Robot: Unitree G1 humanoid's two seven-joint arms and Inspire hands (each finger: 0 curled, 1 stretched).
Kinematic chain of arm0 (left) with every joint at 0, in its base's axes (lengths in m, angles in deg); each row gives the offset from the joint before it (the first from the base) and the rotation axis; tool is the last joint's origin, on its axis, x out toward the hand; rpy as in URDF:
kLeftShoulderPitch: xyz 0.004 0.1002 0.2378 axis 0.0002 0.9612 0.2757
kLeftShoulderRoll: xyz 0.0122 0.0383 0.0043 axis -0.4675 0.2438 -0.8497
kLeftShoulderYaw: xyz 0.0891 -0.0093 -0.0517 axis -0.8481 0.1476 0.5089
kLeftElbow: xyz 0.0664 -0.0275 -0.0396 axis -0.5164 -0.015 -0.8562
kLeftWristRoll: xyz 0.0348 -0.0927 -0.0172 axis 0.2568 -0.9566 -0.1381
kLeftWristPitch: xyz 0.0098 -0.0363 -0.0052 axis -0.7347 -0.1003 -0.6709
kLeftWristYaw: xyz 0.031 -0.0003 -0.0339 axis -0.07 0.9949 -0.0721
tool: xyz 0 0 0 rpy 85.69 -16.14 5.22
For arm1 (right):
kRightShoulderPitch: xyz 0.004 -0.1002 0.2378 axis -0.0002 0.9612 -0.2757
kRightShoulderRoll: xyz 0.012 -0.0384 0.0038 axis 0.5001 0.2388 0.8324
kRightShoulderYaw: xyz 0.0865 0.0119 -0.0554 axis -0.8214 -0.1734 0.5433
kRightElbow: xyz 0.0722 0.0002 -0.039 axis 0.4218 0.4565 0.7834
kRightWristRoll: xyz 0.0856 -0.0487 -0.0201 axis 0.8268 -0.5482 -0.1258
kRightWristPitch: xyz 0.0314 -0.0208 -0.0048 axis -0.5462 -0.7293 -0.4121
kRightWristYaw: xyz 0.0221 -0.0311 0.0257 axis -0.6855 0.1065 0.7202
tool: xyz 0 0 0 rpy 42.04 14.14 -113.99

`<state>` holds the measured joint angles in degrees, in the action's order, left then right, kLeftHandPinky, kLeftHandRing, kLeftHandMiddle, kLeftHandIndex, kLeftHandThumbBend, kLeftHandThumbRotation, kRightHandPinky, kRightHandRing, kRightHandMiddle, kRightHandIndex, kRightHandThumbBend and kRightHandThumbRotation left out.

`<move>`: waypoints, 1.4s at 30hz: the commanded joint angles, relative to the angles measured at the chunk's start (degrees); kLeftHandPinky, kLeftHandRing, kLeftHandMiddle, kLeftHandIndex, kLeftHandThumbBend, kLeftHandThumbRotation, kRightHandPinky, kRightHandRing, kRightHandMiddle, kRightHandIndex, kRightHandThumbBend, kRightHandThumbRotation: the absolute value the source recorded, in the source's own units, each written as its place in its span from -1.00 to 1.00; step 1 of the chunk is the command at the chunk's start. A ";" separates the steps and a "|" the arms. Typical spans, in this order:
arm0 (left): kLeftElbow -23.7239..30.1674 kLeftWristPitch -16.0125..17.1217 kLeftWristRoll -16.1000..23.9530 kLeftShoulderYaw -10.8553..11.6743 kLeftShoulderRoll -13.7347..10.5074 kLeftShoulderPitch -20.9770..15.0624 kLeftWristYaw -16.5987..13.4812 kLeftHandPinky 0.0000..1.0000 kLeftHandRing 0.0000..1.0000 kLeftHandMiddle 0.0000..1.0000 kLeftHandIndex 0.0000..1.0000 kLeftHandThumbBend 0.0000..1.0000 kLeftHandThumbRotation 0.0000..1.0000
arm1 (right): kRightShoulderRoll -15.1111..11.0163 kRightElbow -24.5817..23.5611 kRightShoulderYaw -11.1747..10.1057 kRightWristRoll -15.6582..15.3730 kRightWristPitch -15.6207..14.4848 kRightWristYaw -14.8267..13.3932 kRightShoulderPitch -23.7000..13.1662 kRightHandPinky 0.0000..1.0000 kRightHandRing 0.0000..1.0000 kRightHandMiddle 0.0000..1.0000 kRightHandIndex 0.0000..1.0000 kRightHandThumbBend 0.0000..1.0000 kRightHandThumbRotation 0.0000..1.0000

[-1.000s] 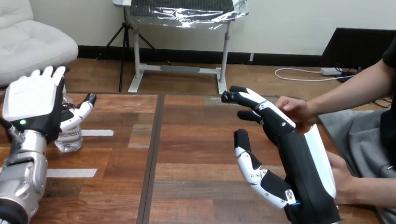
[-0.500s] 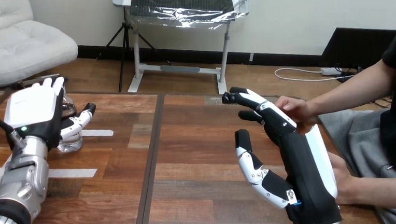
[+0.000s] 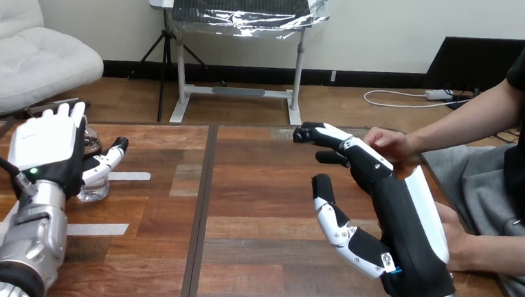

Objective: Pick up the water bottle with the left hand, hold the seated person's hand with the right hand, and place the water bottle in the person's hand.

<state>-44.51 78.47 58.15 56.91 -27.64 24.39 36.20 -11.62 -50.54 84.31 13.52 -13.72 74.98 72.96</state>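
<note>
At the far left, the robot's left hand (image 3: 45,150) is raised above the wooden counter (image 3: 257,189), its white back toward the viewer. Its fingers (image 3: 61,113) point forward, about level, and its thumb juts out to the right; the hand is released and grasping nothing.

The water bottle (image 3: 95,184), clear plastic, stands upright on the counter just beyond this hand's palm, in the gap between palm and thumb. The hand hides most of it, and whether the palm touches it cannot be told. The bottle's long axis is vertical and lies square to the level fingers, so closing them round it looks like the move to come. This hand is by far the nearer of the two to the bottle.

Two strips of white tape (image 3: 127,176) lie on the counter to the right of the bottle.

Well to the right, the robot's right hand (image 3: 396,222) reaches forward, thumb spread to the left, fingers extended with only the tips bent, holding nothing. Those fingertips lie just beside the person's hand (image 3: 388,144) at the counter's far right; contact cannot be judged, and nothing is curled round it. A second hand of the person (image 3: 455,237) rests lower down, behind the robot hand's white back.
</note>
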 commanded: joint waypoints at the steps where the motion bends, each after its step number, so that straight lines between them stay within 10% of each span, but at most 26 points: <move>1: -0.43 0.33 -0.36 -1.49 1.53 -1.68 -0.45 0.92 0.95 0.96 0.93 -0.02 1.00 | -0.07 -1.31 -1.14 0.90 1.09 -0.02 -3.08 0.49 0.63 0.65 0.46 -0.86 -1.00; 42: 5.33 4.10 -0.43 -3.33 2.67 6.25 -7.42 0.89 0.89 0.91 0.88 -0.02 1.00 | -0.11 -1.40 -0.89 0.44 1.71 -0.19 -2.66 0.34 0.55 0.59 0.44 -0.87 -1.00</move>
<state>-41.38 82.49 57.82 54.99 -26.12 28.83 28.73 -11.73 -50.57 84.23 13.95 -13.60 75.08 72.99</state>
